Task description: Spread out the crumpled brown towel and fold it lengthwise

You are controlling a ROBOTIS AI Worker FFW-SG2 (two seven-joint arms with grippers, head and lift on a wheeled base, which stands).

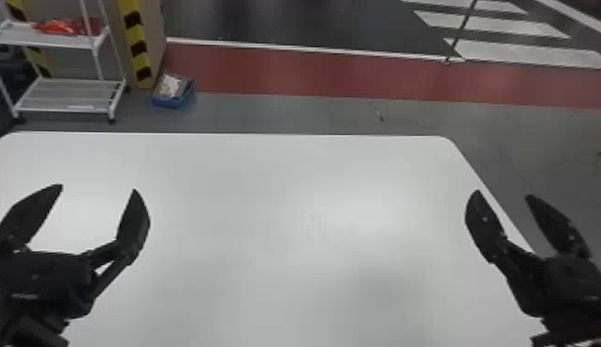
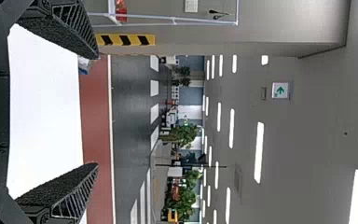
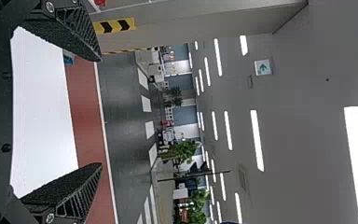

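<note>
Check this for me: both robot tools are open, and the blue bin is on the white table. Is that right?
Not quite: the head view shows the blue bin on the floor, beyond the white table. The left tool and right tool are open, as you said.

Cart [image 1: 59, 97] behind table [image 1: 267, 184], at left; bin [image 1: 171, 100] behind table, right of cart

The left gripper [image 1: 98, 188] and right gripper [image 1: 503, 194] point forward, each with its two black fingers spread wide, well apart.
</note>
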